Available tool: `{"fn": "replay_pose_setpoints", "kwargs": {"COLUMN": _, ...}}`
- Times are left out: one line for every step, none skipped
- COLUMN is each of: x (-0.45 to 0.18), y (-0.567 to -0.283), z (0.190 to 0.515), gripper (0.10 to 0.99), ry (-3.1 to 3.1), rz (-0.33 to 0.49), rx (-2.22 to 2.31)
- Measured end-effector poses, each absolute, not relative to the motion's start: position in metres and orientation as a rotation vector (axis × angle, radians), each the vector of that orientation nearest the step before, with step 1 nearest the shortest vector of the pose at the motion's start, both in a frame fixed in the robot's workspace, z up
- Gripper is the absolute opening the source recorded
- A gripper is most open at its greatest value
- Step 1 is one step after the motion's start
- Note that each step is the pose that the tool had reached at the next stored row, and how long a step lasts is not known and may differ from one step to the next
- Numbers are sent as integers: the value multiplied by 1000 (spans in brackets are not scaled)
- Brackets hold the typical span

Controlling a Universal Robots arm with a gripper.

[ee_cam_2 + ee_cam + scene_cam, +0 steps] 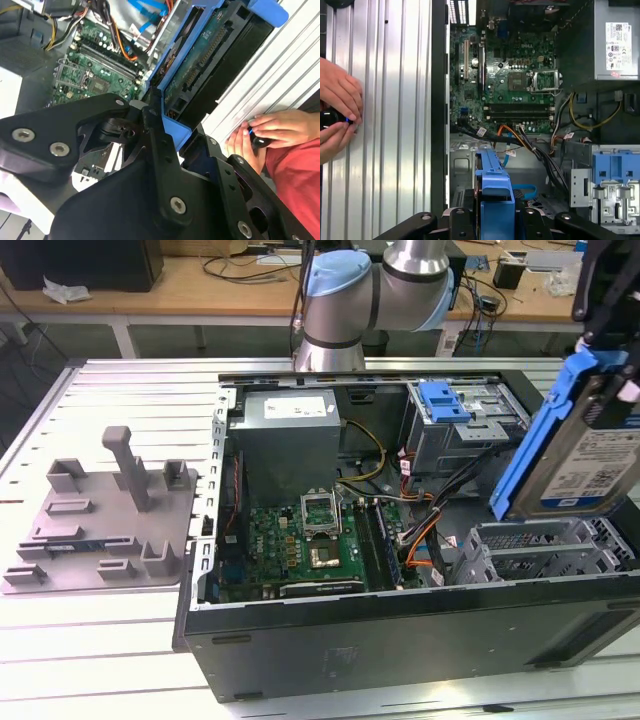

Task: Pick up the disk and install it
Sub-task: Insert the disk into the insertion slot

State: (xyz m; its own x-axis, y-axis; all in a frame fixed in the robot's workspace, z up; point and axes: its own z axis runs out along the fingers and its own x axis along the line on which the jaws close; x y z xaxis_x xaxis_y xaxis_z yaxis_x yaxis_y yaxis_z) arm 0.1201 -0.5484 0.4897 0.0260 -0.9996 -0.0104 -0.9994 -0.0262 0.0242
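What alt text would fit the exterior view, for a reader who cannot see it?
A robot gripper holds the disk, silver with blue rails, tilted above the open computer case at the exterior view's right. A grey plastic fixture lies on the table at the exterior view's left.

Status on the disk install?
Gripper shut on the disk by its blue rail. Disk aloft, tilted, over the open case, not installed. Person's hand on the table beside the case.
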Motion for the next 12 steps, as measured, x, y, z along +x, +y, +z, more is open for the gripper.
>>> {"fn": "replay_pose_setpoints", "kwargs": {"x": 123, "y": -548, "z": 490, "gripper": 369, "ry": -2185, "rz": -38, "rx": 2243}}
{"fn": "replay_pose_setpoints", "kwargs": {"x": 125, "y": -548, "z": 490, "gripper": 369, "ry": -2185, "rz": -38, "rx": 2243}}
{"fn": "replay_pose_setpoints", "kwargs": {"x": 128, "y": -548, "z": 490, "gripper": 369, "ry": -2185, "rz": -38, "rx": 2243}}
{"fn": "replay_pose_setpoints", "kwargs": {"x": 129, "y": -548, "z": 490, "gripper": 369, "ry": -2185, "rz": -38, "rx": 2243}}
{"fn": "replay_pose_setpoints", "kwargs": {"x": 129, "y": -548, "z": 490, "gripper": 369, "ry": -2185, "rz": -38, "rx": 2243}}
{"fn": "replay_pose_setpoints", "kwargs": {"x": 129, "y": -548, "z": 490, "gripper": 369, "ry": -2185, "rz": -38, "rx": 2243}}
{"fn": "replay_pose_setpoints", "kwargs": {"x": 129, "y": -548, "z": 490, "gripper": 369, "ry": -2185, "rz": -38, "rx": 2243}}
{"fn": "replay_pose_setpoints", "kwargs": {"x": 130, "y": -548, "z": 490, "gripper": 369, "ry": -2185, "rz": -38, "rx": 2243}}
{"fn": "replay_pose_setpoints", "kwargs": {"x": 130, "y": -548, "z": 490, "gripper": 369, "ry": -2185, "rz": -38, "rx": 2243}}
{"fn": "replay_pose_setpoints", "kwargs": {"x": 130, "y": -548, "z": 490, "gripper": 369, "ry": -2185, "rz": -38, "rx": 2243}}
{"fn": "replay_pose_setpoints", "kwargs": {"x": 130, "y": -548, "z": 490, "gripper": 369, "ry": -2185, "rz": -38, "rx": 2243}}
{"fn": "replay_pose_setpoints", "kwargs": {"x": 130, "y": -548, "z": 490, "gripper": 369, "ry": -2185, "rz": -38, "rx": 2243}}
